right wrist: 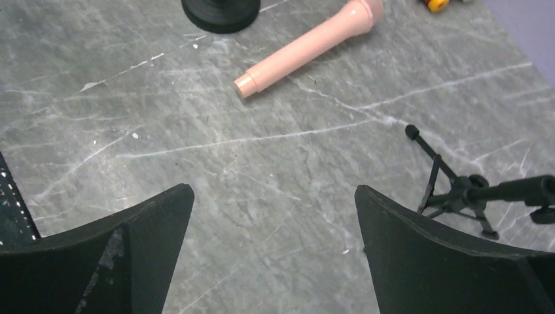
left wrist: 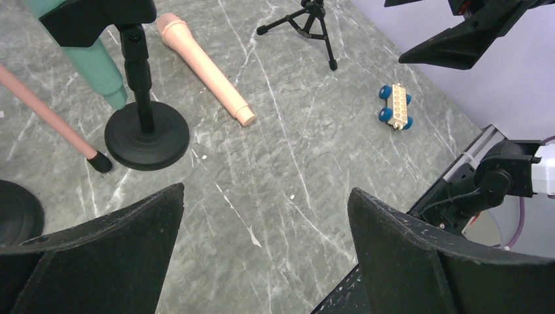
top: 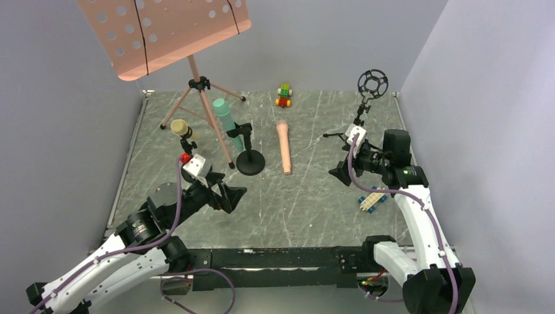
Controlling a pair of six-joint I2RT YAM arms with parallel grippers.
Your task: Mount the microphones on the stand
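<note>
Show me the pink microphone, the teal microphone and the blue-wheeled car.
pink microphone [top: 284, 147], top view, middle of body.
teal microphone [top: 226, 119], top view, upper body.
blue-wheeled car [left wrist: 396, 106], left wrist view, cream top.

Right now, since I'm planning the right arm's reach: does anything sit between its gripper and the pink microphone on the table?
Nothing visible does. Only bare table lies between the right gripper and the pink microphone; the tripod stand is off to one side.

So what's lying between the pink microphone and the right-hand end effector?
Nothing: only bare grey tabletop lies between the pink microphone and the right end effector, plainest in the right wrist view.
</note>
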